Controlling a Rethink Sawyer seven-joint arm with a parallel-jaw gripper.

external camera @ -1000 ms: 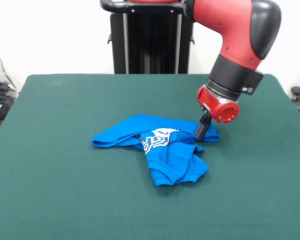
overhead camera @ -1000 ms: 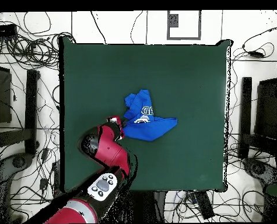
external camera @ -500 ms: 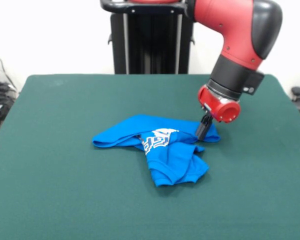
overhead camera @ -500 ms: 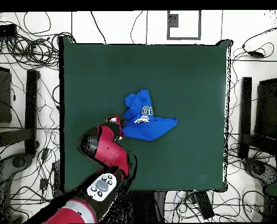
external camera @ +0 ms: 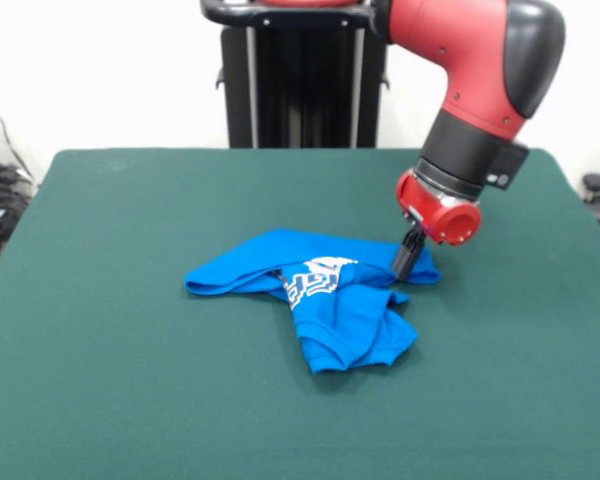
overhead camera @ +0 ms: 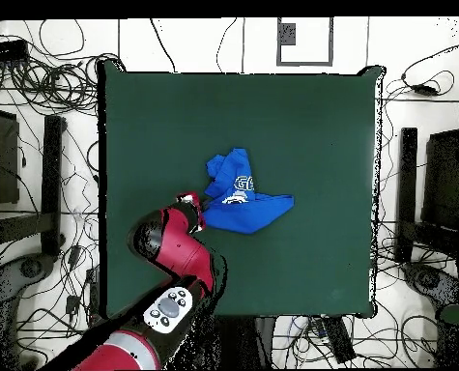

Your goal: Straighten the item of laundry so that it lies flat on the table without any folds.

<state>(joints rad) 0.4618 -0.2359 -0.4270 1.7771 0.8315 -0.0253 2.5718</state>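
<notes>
Risk: the gripper (external camera: 404, 262) sits at the right-hand corner of the shirt (external camera: 315, 300) in the front view, tips down against the cloth. The jaws are closed; whether they are pinching fabric cannot be told. A shallow pinch could slip off when pulled; a pull catching two layers would likely drag the whole bundle rather than open it.

Item: small bright blue shirt, white lettering partly showing, crumpled in overlapping folds, one flap doubled toward the lower centre of the frame. Location: middle of the green table (external camera: 130, 400), slightly right of centre.
</notes>
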